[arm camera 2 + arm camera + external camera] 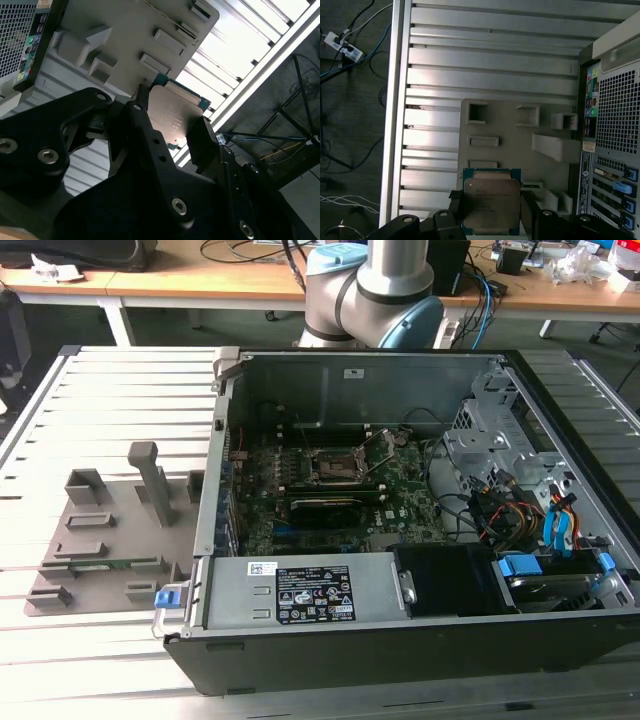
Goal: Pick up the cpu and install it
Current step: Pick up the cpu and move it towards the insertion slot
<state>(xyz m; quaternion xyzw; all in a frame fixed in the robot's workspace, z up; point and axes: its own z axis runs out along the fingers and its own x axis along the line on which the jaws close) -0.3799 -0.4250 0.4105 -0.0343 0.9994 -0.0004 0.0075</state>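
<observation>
Silvery-tan cpu (491,202), green rim; black tool (491,214).

Bright, even light; mild glare

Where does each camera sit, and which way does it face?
Exterior view: off the arm, looks down into the open case; the arm stands behind.
First wrist view: on the arm, looks past the gripper at the tray.
Second wrist view: on the arm, sees the gripper close up.
Both wrist views share the cpu, gripped.
</observation>
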